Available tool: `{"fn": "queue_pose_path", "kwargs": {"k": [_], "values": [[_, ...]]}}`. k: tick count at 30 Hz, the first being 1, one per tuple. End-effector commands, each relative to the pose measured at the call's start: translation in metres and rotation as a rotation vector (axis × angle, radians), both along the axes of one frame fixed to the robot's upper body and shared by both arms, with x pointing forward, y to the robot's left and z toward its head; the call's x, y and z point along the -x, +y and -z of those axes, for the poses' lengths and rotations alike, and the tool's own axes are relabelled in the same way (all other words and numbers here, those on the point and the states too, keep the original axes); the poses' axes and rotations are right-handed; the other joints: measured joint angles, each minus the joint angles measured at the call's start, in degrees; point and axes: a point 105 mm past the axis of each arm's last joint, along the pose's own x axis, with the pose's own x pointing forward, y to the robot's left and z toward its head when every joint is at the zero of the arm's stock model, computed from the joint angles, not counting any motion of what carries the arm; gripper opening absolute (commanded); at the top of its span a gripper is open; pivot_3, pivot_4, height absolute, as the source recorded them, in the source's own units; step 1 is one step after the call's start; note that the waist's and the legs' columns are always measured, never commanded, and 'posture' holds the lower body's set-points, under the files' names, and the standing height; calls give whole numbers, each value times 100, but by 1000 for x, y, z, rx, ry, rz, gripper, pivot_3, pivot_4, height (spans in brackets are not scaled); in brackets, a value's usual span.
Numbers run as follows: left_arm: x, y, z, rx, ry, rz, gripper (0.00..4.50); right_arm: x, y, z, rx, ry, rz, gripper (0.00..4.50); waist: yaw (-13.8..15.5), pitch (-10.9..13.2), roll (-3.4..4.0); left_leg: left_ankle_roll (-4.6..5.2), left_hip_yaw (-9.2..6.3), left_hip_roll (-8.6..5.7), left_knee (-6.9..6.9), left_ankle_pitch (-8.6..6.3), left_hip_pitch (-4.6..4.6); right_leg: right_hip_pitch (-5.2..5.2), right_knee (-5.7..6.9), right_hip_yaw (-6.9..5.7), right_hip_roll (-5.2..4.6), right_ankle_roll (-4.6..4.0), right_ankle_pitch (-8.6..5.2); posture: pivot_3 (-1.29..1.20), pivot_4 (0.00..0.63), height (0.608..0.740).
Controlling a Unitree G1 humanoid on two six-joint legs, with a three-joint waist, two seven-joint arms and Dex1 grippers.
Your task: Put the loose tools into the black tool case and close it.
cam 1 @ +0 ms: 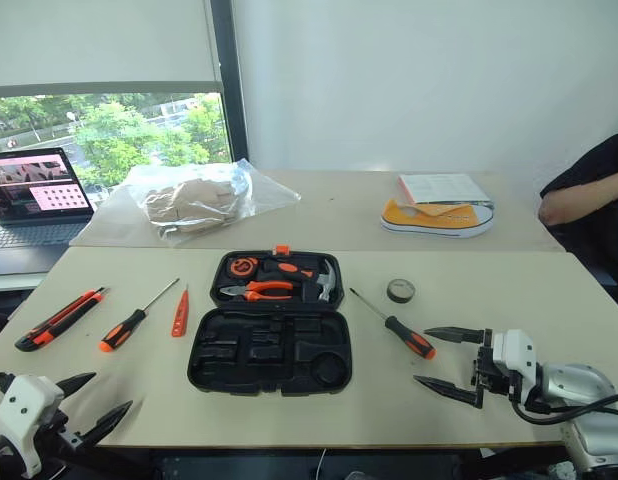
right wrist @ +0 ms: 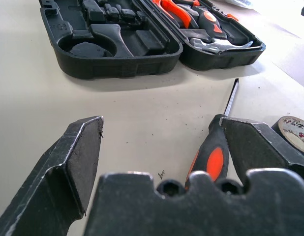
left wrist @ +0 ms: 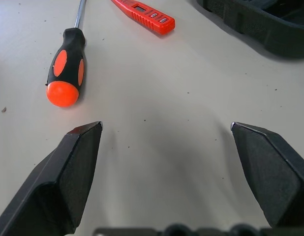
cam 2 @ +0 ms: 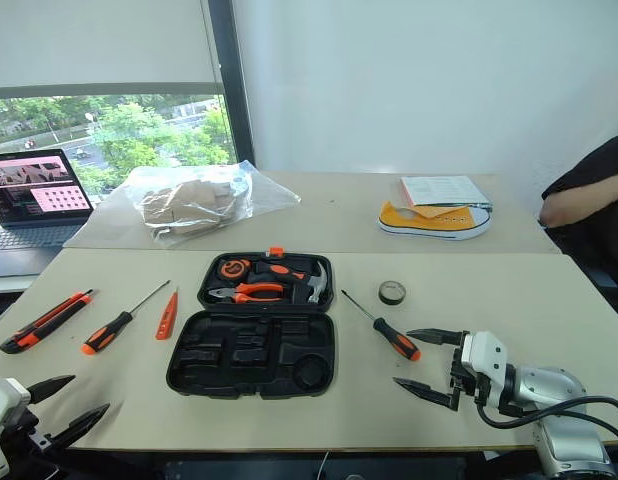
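Note:
The black tool case [cam 1: 204,372] lies open at the table's middle, its far half holding pliers and a hammer, its near half's recesses bare. To its left lie a utility knife [cam 1: 59,320], a screwdriver [cam 1: 127,326] and a small orange pen-like tool [cam 1: 179,312]. To its right lie a second screwdriver [cam 1: 399,328] and a dark tape roll [cam 1: 400,291]. My left gripper [cam 1: 107,392] is open at the near left edge, short of the screwdriver handle [left wrist: 66,66]. My right gripper [cam 1: 423,356] is open just to the right of the right screwdriver's handle [right wrist: 211,157], holding nothing.
A laptop [cam 1: 34,195] stands at the far left, with a plastic bag of parts [cam 1: 199,195] beside it. A yellow shoe [cam 1: 434,215] under papers lies at the back right. A person's arm [cam 1: 589,195] rests at the right edge.

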Motion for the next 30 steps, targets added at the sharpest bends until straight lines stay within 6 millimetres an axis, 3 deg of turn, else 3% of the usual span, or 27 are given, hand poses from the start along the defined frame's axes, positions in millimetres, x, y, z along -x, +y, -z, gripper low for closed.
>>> {"fn": "queue_pose_path", "kwargs": {"k": [1, 3, 8, 12, 16, 23, 27, 30], "values": [[-2, 3, -16, 37, -79, -42, 4500, 3, 8, -8, -19, -41, -37, 4428, 0, 0, 0, 0, 0, 0, 0, 0, 0, 0, 0, 0, 0, 0, 0, 0, 150, 740], [2, 17, -23, 124, -118, -162, 4500, 8, 24, -15, -109, -19, -89, 4428, -11, 0, -1, 0, 0, 1, 0, 0, 0, 0, -1, 1, 0, 0, 0, 0, 150, 740], [31, 49, -6, 242, -96, -435, 4500, 4, 59, -69, -379, -187, -116, 4428, -60, -1, -1, -7, -2, 6, 0, 4, 6, -1, 9, 10, 0, -1, 0, 0, 150, 740], [26, 49, -8, 368, -46, -484, 4500, 6, 74, -79, -429, -237, -115, 4428, 23, -7, -15, -4, -4, 3, 0, 1, 2, -2, 8, 1, 1, -1, 0, 0, 150, 740], [-5, 36, -26, 430, 3, -417, 4500, 5, 75, -75, -414, -215, -111, 4428, 176, -12, -23, -2, -12, -9, 6, 1, -4, 2, 10, -18, 2, -2, 0, 0, 150, 740], [-72, 26, -42, 293, 191, -378, 4500, 3, 75, -69, -389, -190, -107, 4428, 125, -12, -22, -11, -15, -13, 12, 7, 2, 8, 25, -24, 6, -2, 0, 0, 150, 740], [-98, 31, -44, 221, 234, -392, 4500, 3, 77, -66, -381, -181, -109, 4428, 18, -9, -18, -22, -7, -10, 5, 14, 7, 0, 31, -27, 10, -3, 1, 0, 150, 740], [-119, 22, -34, 185, 327, -332, 4500, 3, 77, -65, -377, -182, -105, 4428, -9, -9, -17, -27, -4, -11, 1, 16, 5, -6, 32, -37, 29, -7, 0, 0, 150, 740]]}}
